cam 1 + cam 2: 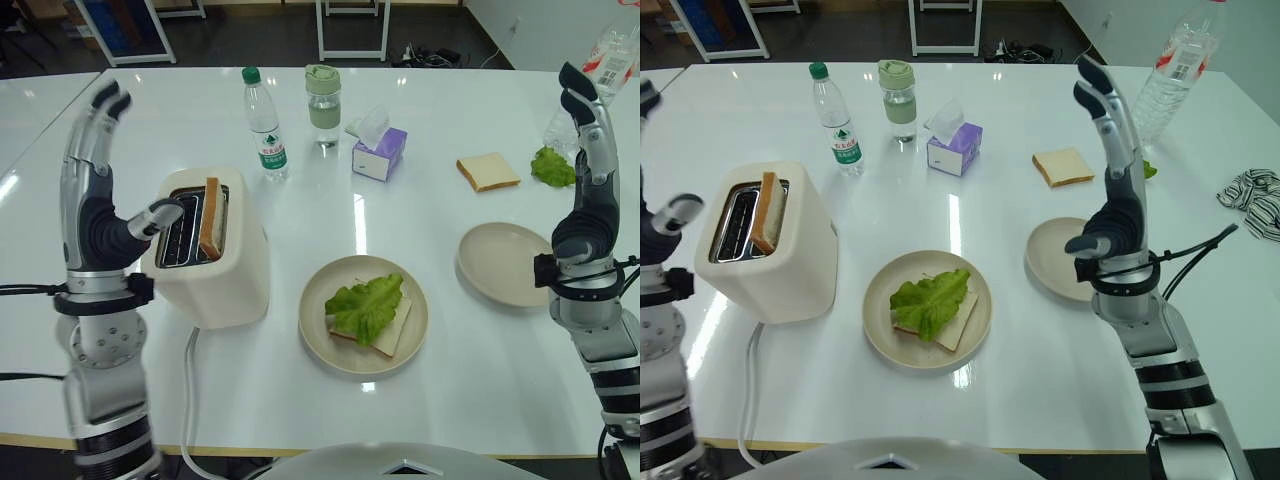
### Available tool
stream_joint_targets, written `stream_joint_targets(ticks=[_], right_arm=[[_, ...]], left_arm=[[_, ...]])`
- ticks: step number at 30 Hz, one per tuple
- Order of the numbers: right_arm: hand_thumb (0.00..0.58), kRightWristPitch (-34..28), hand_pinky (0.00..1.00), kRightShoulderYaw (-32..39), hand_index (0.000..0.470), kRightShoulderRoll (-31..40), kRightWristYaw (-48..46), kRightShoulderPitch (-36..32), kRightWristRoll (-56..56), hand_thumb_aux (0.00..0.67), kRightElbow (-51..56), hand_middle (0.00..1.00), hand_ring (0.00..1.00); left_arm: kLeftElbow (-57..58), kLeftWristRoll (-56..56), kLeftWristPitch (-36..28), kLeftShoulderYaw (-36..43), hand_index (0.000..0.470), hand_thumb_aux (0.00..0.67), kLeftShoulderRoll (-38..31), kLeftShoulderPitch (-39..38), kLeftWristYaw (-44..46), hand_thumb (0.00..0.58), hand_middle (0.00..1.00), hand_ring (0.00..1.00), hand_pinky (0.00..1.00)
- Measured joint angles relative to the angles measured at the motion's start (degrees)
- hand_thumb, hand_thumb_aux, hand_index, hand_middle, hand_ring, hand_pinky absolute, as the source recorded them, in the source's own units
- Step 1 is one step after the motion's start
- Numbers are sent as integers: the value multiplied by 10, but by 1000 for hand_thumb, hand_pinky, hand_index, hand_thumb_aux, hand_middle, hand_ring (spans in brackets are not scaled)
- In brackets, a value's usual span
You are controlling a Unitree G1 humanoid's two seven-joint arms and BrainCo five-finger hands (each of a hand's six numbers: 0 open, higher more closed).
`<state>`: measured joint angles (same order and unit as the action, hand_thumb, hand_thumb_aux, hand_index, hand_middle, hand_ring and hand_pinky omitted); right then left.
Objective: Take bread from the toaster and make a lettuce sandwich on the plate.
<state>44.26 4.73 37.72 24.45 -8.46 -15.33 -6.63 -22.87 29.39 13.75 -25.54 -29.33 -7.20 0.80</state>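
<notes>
A cream toaster [215, 250] stands on the white table at the left, with one bread slice [210, 215] sticking up from its right slot. On the plate [363, 313] in the middle lies a bread slice [395, 330] topped by a lettuce leaf [368, 303]. My left hand [98, 190] is raised just left of the toaster, fingers straight up, holding nothing. My right hand [1110, 175] is raised over the right side, beside a second, bare plate [1060, 258], open too.
A loose bread slice [488, 171] and another lettuce leaf [553, 166] lie at the back right. A water bottle [265, 125], a green cup [323, 104] and a tissue box [379, 152] stand behind the toaster. A large bottle [1175, 70] and striped cloth [1255, 198] sit far right.
</notes>
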Motion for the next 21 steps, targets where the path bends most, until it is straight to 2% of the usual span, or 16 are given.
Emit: stream_joint_targets(ticks=[4, 8, 15, 21], right_arm=[[0, 4, 0, -21, 0, -30, -25, 23, -55, 0, -12, 0, 0], [0, 12, 0, -40, 0, -53, -36, 31, -87, 0, -12, 0, 0], [0, 30, 0, -71, 0, -81, -38, 38, -128, 0, -1, 0, 0], [0, 39, 0, -82, 0, -93, -38, 39, -152, 0, 13, 0, 0]], left_arm=[[21, 82, -43, -22, 0, 0, -58, -66, 45, 0, 0, 0, 0], [-7, 133, -97, 1, 0, 0, -52, -99, 81, 0, 0, 0, 0], [-56, 155, -186, 65, 0, 0, -18, -84, 135, 0, 0, 0, 0], [-74, 158, -224, 108, 0, 0, -1, -72, 158, 0, 0, 0, 0]])
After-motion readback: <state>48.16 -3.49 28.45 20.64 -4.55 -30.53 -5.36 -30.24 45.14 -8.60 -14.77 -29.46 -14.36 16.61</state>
